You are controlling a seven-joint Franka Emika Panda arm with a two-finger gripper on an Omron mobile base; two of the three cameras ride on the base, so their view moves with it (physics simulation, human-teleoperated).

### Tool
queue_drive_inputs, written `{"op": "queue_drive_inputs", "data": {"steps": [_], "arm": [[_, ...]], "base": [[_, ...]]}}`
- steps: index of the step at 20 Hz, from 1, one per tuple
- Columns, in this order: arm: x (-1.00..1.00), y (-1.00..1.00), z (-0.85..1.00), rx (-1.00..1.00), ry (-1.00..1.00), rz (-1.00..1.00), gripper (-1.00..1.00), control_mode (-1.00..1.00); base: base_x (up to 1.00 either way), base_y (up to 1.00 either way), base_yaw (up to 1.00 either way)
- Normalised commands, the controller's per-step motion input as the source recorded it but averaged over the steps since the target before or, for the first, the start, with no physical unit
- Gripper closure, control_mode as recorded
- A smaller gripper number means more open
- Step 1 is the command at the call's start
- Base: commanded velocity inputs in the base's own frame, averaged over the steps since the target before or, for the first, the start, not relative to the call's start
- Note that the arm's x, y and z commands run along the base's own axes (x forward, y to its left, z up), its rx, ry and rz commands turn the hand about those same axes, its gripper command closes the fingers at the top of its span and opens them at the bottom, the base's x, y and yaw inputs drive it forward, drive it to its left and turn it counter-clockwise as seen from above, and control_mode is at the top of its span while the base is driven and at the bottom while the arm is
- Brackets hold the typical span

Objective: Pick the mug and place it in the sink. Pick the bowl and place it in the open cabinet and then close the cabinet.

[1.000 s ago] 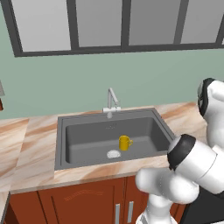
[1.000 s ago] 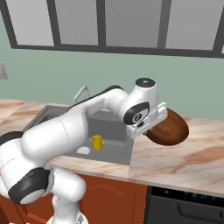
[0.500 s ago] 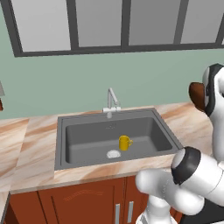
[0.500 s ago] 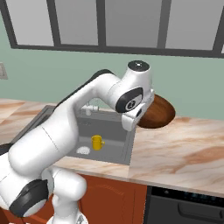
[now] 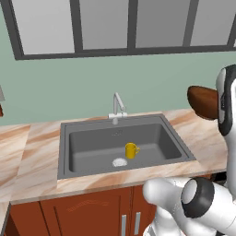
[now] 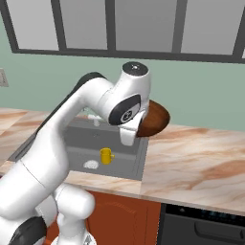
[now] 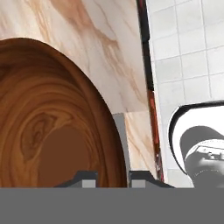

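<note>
My gripper (image 7: 113,177) is shut on the rim of the bowl (image 7: 48,118), a wide dark brown wooden bowl. The bowl (image 6: 155,118) hangs tilted in the air above the counter, just right of the sink (image 6: 125,143); it also appears at the right edge as the bowl (image 5: 203,101). The small yellow mug (image 5: 131,150) stands upright on the floor of the dark grey sink (image 5: 92,140), beside the round drain. From the other side the mug (image 6: 106,155) shows the same way. The cabinet is in view below the sink.
A silver faucet (image 5: 117,105) rises behind the sink. Marble counter (image 6: 196,162) stretches to the right, with a dark appliance (image 6: 206,225) below it. Red-brown under-counter doors (image 5: 92,216) sit beneath the sink. A dark-framed window (image 5: 129,27) spans the green wall.
The arm has lifted the bowl higher off the counter and swung it a little toward the sink side. The mug has not moved.
</note>
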Motion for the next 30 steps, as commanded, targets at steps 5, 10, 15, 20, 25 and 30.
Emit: {"op": "queue_drive_inputs", "data": {"steps": [5,10,15,20,25,30], "arm": [[-0.16,0.83,0.05,-0.28,-0.29,0.01,1.0,-1.0],[-0.03,0.69,0.15,-0.11,-0.04,0.0,1.0,-1.0],[0.01,0.39,0.35,0.0,0.18,0.0,1.0,-1.0],[0.0,0.2,0.29,0.0,0.16,0.04,1.0,-1.0],[-0.14,0.17,0.01,0.0,0.0,0.06,1.0,-1.0],[-0.17,0.19,0.0,0.01,-0.06,0.03,1.0,-1.0]], "base": [[0.0,0.0,0.0],[0.0,0.0,0.0],[0.0,0.0,0.0],[0.0,0.0,0.0],[0.0,0.0,0.0],[0.0,0.0,0.0]]}}
